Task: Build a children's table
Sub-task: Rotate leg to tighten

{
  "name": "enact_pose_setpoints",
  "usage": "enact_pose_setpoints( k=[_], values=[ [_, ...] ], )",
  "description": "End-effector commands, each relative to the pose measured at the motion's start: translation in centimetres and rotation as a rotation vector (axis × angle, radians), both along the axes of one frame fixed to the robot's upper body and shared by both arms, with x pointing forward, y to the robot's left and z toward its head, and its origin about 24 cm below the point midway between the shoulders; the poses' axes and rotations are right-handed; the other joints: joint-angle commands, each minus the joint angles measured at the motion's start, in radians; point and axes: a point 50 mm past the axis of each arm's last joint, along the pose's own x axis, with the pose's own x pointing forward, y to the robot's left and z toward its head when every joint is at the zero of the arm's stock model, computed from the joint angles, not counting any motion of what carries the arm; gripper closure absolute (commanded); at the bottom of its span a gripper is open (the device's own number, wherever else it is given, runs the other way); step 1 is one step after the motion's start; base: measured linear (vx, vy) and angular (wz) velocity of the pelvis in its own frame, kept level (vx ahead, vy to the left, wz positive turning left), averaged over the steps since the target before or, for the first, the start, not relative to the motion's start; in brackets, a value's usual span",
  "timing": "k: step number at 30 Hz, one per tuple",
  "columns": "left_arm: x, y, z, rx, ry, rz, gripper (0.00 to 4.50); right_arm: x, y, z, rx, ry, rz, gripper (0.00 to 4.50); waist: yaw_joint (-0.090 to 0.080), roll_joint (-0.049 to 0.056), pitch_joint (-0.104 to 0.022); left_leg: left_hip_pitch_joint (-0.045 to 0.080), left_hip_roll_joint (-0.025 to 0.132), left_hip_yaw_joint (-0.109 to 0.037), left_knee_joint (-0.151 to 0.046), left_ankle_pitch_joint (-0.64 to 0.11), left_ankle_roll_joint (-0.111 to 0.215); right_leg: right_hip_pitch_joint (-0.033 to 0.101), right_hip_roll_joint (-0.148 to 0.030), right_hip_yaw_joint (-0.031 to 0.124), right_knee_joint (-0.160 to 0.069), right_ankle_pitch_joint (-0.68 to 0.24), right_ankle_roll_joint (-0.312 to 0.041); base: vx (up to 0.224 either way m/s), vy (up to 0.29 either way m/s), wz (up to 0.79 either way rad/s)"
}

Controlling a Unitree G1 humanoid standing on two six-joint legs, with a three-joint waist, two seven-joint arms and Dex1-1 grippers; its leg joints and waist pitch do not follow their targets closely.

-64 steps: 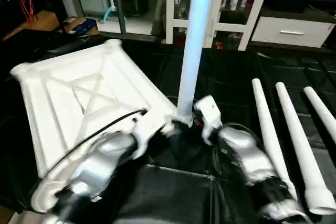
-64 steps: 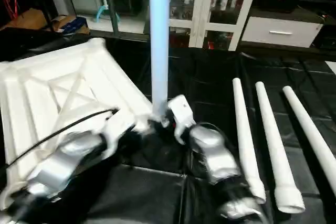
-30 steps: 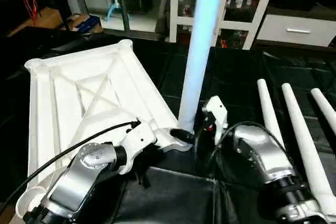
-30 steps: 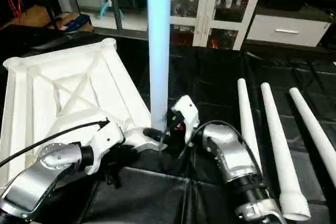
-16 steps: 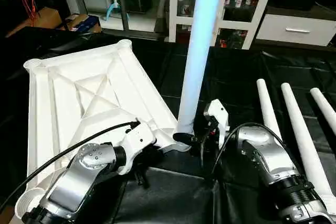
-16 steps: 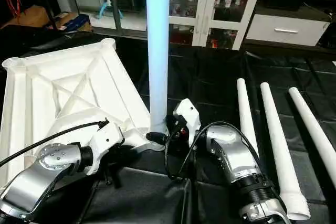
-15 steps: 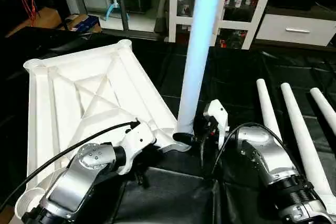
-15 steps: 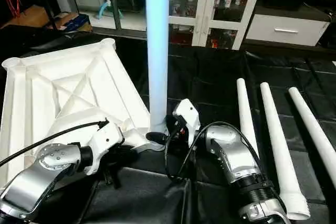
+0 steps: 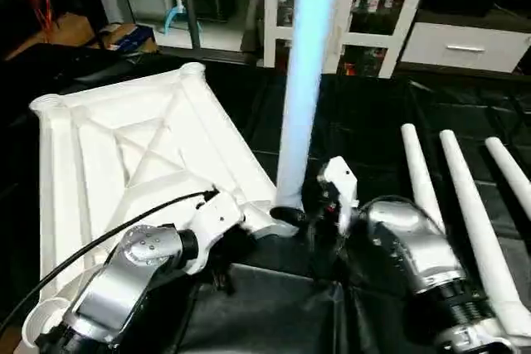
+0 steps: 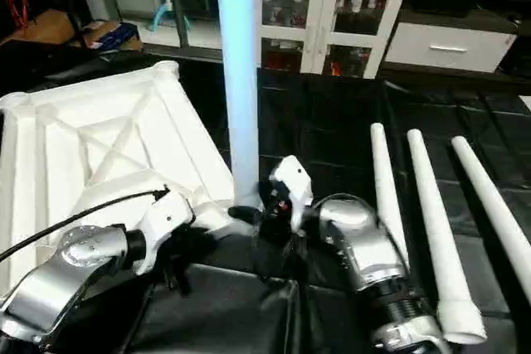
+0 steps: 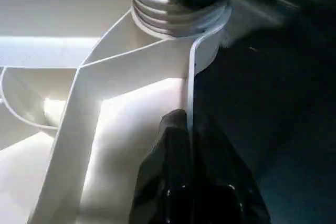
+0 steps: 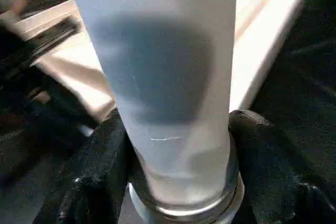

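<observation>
Left eye view: a white plastic square top with X-ribbed underside [image 9: 141, 147] is seen lying rib-side up on black sheeting [image 9: 373, 113], a long tapered white leg [image 9: 300, 80] standing upright at its near corner; three more white legs [image 9: 452, 205] lie to its right. Left wrist view: the left gripper [image 11: 195, 177] is clamped on the top's rim. Right wrist view: the right gripper [image 12: 178, 145] is closed around the upright leg's base.

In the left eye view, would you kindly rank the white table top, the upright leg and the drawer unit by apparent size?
1. White ribbed square plastic table top
2. Upright tapered white leg, nearer the camera, so its real size is unsure
3. White drawer unit, far behind
</observation>
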Motion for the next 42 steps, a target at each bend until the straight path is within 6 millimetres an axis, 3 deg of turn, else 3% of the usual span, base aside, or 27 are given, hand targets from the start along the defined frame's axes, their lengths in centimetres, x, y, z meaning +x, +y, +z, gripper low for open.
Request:
enact_pose_setpoints(
  k=[1, 2, 4, 6, 7, 10, 12, 15, 16, 17, 20, 21, 24, 26, 28, 33, 36, 42],
  values=[
    [0.7, -0.7, 0.2, 0.004, -0.024, 0.035, 4.50, 1.1, -0.9, -0.7, -0.078, 0.006, -0.210, 1.99, -0.002, -0.006, -0.045, -0.002, 0.048, -0.016, -0.077, -0.168, 0.039, 0.047, -0.056, 0.056, -0.083, -0.286, -0.198, 0.000, 0.000, 0.00],
    [1.3, -1.0, 0.3, 0.013, -0.039, 0.072, 4.50, 1.4, -0.8, -0.9, -0.084, 0.017, -0.286, 1.99, -0.002, -0.005, -0.048, -0.003, 0.048, -0.019, -0.078, -0.174, 0.023, 0.051, -0.059, 0.055, -0.083, -0.308, -0.182, 0.000, 0.000, 0.00],
    [2.7, -1.6, 0.2, 0.025, -0.067, 0.186, 4.50, 1.9, -0.6, -1.6, -0.114, 0.030, -0.430, 1.99, -0.005, -0.005, -0.046, 0.000, 0.046, -0.017, -0.078, -0.186, 0.014, 0.044, -0.057, 0.056, -0.089, -0.320, -0.172, 0.000, 0.000, 0.00],
    [3.4, -2.3, 0.0, 0.017, -0.062, 0.238, 4.50, 2.1, -0.1, -2.0, -0.135, 0.037, -0.503, 1.99, -0.004, -0.006, -0.049, -0.001, 0.045, -0.018, -0.077, -0.183, 0.010, 0.046, -0.058, 0.055, -0.088, -0.313, -0.166, 0.000, 0.000, 0.00],
    [3.7, -2.8, -0.1, 0.009, -0.059, 0.264, 4.50, 2.2, 0.6, -2.1, -0.126, 0.046, -0.527, 1.99, -0.006, 0.000, -0.049, -0.002, 0.045, -0.018, -0.078, -0.182, 0.009, 0.045, -0.058, 0.055, -0.088, -0.310, -0.166, 0.000, 0.000, 0.00],
    [4.2, -3.5, -0.2, 0.013, -0.063, 0.283, 4.50, 2.2, 2.0, -1.9, -0.098, 0.050, -0.539, 2.06, -0.006, -0.006, -0.052, -0.007, 0.044, -0.020, -0.077, -0.177, 0.018, 0.051, -0.059, 0.054, -0.087, -0.287, -0.159, 0.000, 0.000, 0.00],
    [4.6, -3.9, -0.1, 0.007, -0.070, 0.296, 4.50, 2.1, 3.6, -1.4, -0.043, 0.038, -0.498, 2.11, -0.005, -0.004, -0.054, -0.006, 0.043, -0.018, -0.075, -0.164, 0.034, 0.050, -0.059, 0.055, -0.086, -0.263, -0.165, 0.000, 0.000, 0.00],
    [4.5, -3.4, 0.0, 0.007, -0.075, 0.282, 4.50, 1.8, 4.2, -0.5, 0.060, 0.035, -0.410, 2.11, -0.004, -0.001, -0.055, -0.009, 0.046, -0.019, -0.075, -0.141, 0.050, 0.053, -0.058, 0.054, -0.079, -0.216, -0.177, 0.000, 0.000, 0.00],
    [4.4, -3.3, 0.0, 0.010, -0.076, 0.281, 4.50, 1.8, 4.2, -0.5, 0.068, 0.034, -0.403, 1.77, -0.004, -0.002, -0.056, -0.008, 0.046, -0.018, -0.074, -0.144, 0.054, 0.052, -0.058, 0.054, -0.079, -0.211, -0.179, 0.000, 0.000, 0.00],
    [4.3, -3.1, 0.0, 0.013, -0.083, 0.271, 4.50, 1.8, 4.1, -0.3, 0.079, 0.030, -0.387, 1.42, -0.004, -0.001, -0.056, -0.009, 0.047, -0.018, -0.074, -0.139, 0.059, 0.053, -0.058, 0.054, -0.078, -0.197, -0.185, 0.000, 0.000, 0.00],
    [4.1, -2.7, -0.1, 0.016, -0.082, 0.256, 4.50, 1.7, 3.9, 0.0, 0.087, 0.013, -0.361, 1.34, -0.004, -0.001, -0.054, -0.012, 0.048, -0.019, -0.075, -0.138, 0.070, 0.056, -0.059, 0.053, -0.078, -0.195, -0.191, 0.000, 0.000, 0.00],
    [3.8, -2.4, -0.1, 0.020, -0.090, 0.229, 4.50, 1.7, 3.6, 0.3, 0.087, -0.008, -0.340, 1.09, -0.006, -0.003, -0.054, -0.012, 0.048, -0.019, -0.075, -0.144, 0.068, 0.055, -0.059, 0.053, -0.079, -0.210, -0.191, 0.000, 0.000, 0.00],
    [3.4, -1.9, -0.1, 0.024, -0.092, 0.197, 4.50, 1.8, 3.2, 0.8, 0.104, -0.014, -0.299, 0.90, -0.013, -0.003, -0.052, -0.011, 0.048, -0.020, -0.076, -0.172, 0.067, 0.053, -0.059, 0.053, -0.083, -0.256, -0.184, 0.000, 0.000, 0.00],
    [2.7, -1.3, -0.2, 0.028, -0.080, 0.163, 4.50, 1.5, 2.7, 1.1, 0.090, -0.024, -0.195, 0.79, -0.014, -0.001, -0.052, -0.013, 0.050, -0.022, -0.076, -0.170, 0.066, 0.056, -0.060, 0.053, -0.081, -0.252, -0.186, 0.000, 0.000, 0.00],
    [2.1, -1.0, -0.2, 0.028, -0.075, 0.119, 4.50, 1.1, 2.1, 1.3, 0.063, -0.037, -0.112, 0.61, -0.014, 0.001, -0.053, -0.011, 0.052, -0.020, -0.076, -0.160, 0.074, 0.050, -0.057, 0.053, -0.079, -0.230, -0.192, 0.000, 0.000, 0.00],
    [0.7, -0.8, -0.3, 0.007, -0.055, 0.031, 4.50, 0.6, 0.7, 1.3, 0.035, -0.034, -0.007, 0.61, -0.010, -0.002, -0.055, -0.012, 0.051, -0.018, -0.071, -0.123, 0.092, 0.055, -0.058, 0.053, -0.070, -0.161, -0.225, 0.000, 0.000, 0.00],
    [-1.1, -0.6, -0.1, -0.035, -0.028, -0.075, 4.50, -0.1, -1.3, 1.1, -0.020, -0.015, 0.108, 0.61, -0.005, -0.004, -0.053, -0.012, 0.055, -0.019, -0.072, -0.133, 0.098, 0.054, -0.059, 0.053, -0.070, -0.182, -0.226, 0.000, 0.000, 0.00],
    [-1.6, -0.7, 0.1, -0.053, -0.014, -0.112, 4.50, -0.3, -2.1, 0.8, -0.044, -0.005, 0.136, 0.61, 0.009, -0.005, -0.048, -0.006, 0.054, -0.015, -0.075, -0.156, 0.086, 0.047, -0.058, 0.056, -0.079, -0.245, -0.211, 0.000, 0.000, 0.00]
  ],
)
